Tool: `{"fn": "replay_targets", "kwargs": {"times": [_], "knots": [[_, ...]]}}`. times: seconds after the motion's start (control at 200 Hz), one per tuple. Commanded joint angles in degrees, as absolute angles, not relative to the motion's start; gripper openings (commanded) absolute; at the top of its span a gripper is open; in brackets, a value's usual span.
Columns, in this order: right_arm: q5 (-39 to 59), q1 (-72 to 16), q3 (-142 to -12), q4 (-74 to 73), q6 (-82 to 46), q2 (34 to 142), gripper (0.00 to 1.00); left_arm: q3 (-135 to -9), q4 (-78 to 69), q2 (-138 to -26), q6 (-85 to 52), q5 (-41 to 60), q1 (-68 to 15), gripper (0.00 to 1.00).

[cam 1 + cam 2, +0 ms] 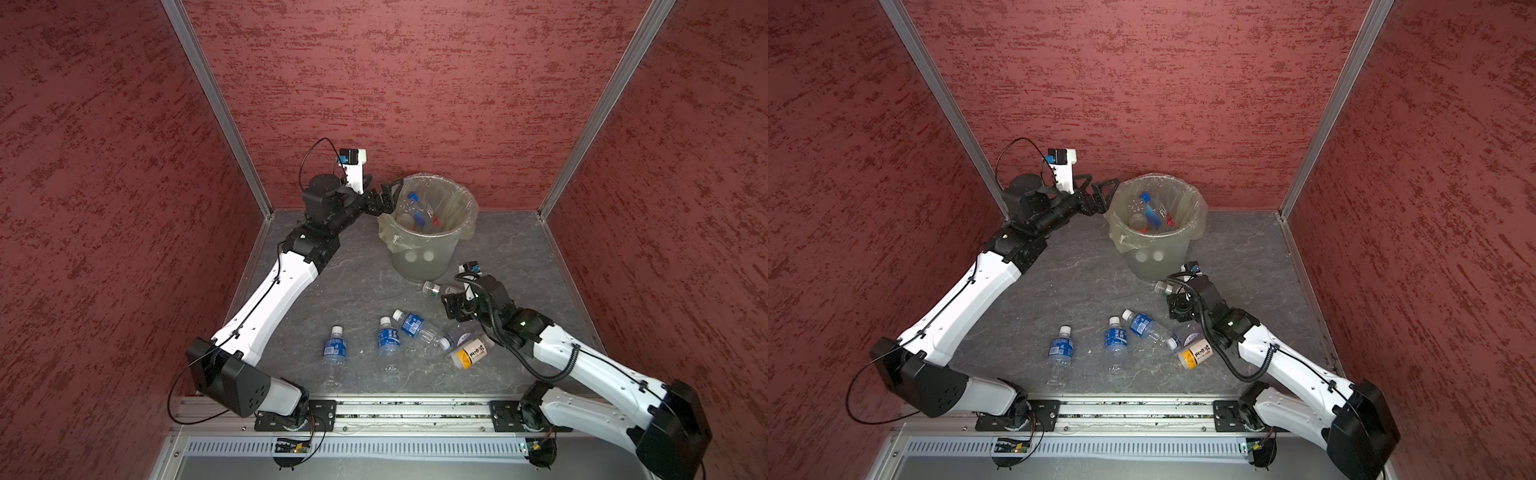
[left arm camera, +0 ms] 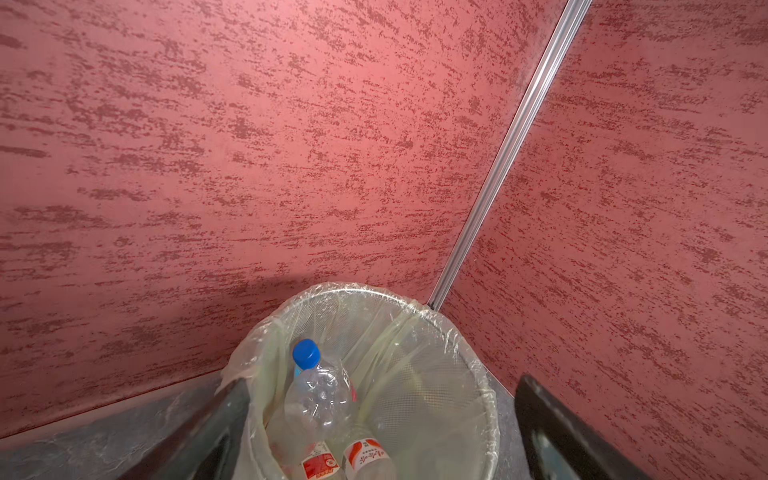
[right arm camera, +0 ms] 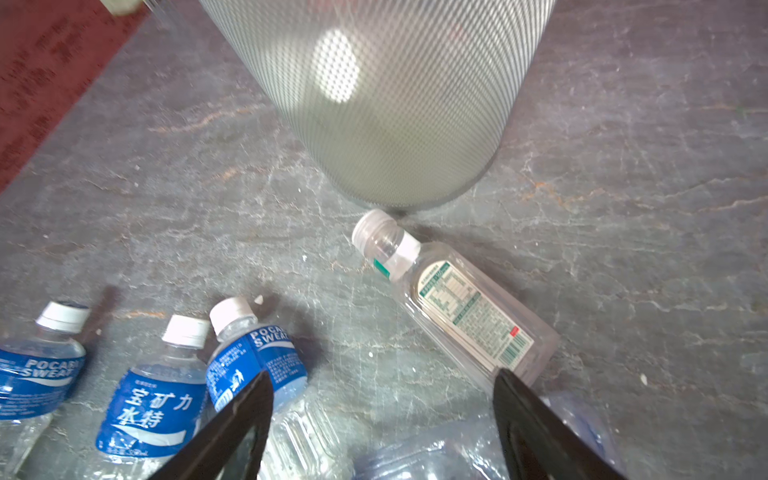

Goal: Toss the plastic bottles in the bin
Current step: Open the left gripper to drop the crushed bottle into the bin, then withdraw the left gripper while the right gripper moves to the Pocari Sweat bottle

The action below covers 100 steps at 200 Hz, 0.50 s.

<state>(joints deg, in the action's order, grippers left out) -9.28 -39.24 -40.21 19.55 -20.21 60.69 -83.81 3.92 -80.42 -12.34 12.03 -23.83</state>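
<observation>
The bin (image 1: 420, 266) (image 1: 1154, 266) stands at the back, lined with a clear bag. Inside it lie a blue-capped bottle (image 2: 320, 390) (image 1: 415, 200) and two red-labelled bottles (image 2: 319, 462). My left gripper (image 1: 384, 199) (image 2: 382, 380) hangs open and empty at the bin's left rim. On the floor lie three blue-labelled bottles (image 1: 334, 347) (image 1: 388, 338) (image 1: 415, 326), a white-yellow one (image 1: 469, 353) and a green-labelled flat bottle (image 3: 465, 316) (image 1: 432, 289) by the bin's foot. My right gripper (image 1: 451, 305) (image 3: 382, 374) hovers open just short of that flat bottle, holding nothing.
Red textured walls close in the back and both sides, with aluminium corner posts (image 1: 216, 104) (image 1: 598, 108). A crushed clear bluish bottle (image 3: 449, 449) lies under my right gripper. A metal rail (image 1: 415, 411) carrying both arm bases runs along the front edge.
</observation>
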Motion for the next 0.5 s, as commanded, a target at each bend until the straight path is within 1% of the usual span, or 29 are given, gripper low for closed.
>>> {"fn": "replay_targets", "kwargs": {"times": [0.0, 0.21, 0.496], "knots": [[-11.8, -39.6, -43.0, 22.6, -21.1, 61.3, 0.85, -78.0, 3.1, -74.9, -12.2, 11.0, -23.8, 1.00], [-14.8, -39.6, -44.7, 25.4, -21.6, 63.6, 0.92, -64.2, 4.7, -65.3, -14.6, 8.7, -23.9, 1.00], [-17.4, -39.6, -46.9, 27.1, -22.1, 67.2, 0.92, -51.1, 8.6, -54.6, -16.5, 7.2, -24.1, 0.99]]}}
